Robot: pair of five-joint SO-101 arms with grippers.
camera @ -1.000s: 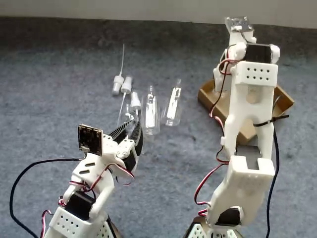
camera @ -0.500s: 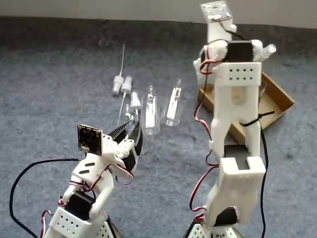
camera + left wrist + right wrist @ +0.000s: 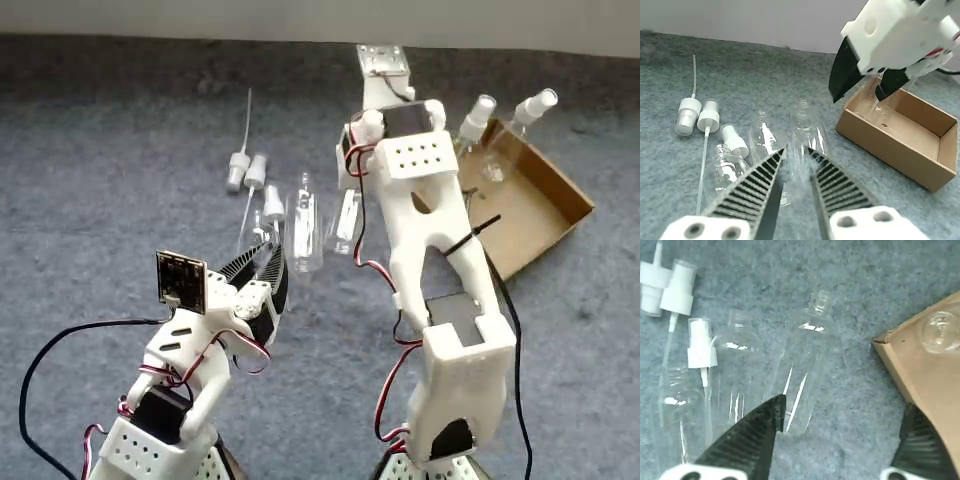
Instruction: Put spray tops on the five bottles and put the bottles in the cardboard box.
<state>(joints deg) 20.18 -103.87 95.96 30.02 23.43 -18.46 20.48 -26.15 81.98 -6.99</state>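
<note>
Two capped bottles (image 3: 478, 112) stand in the cardboard box (image 3: 540, 210) at the table's far right, while three bare bottles (image 3: 303, 232) and spray tops (image 3: 246, 170) lie mid-table, left gripper (image 3: 796, 150) shut and right gripper (image 3: 845, 410) released, empty.

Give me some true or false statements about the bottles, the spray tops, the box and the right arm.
1. Two capped bottles are in the box. True.
2. The right gripper holds a bottle. False: its jaws are wide open and empty, above the uncapped bottles on the carpet.
3. Three spray tops lie loose on the carpet. True.
4. Every bottle on the carpet has a top on. False: three lie there with no tops.
</note>
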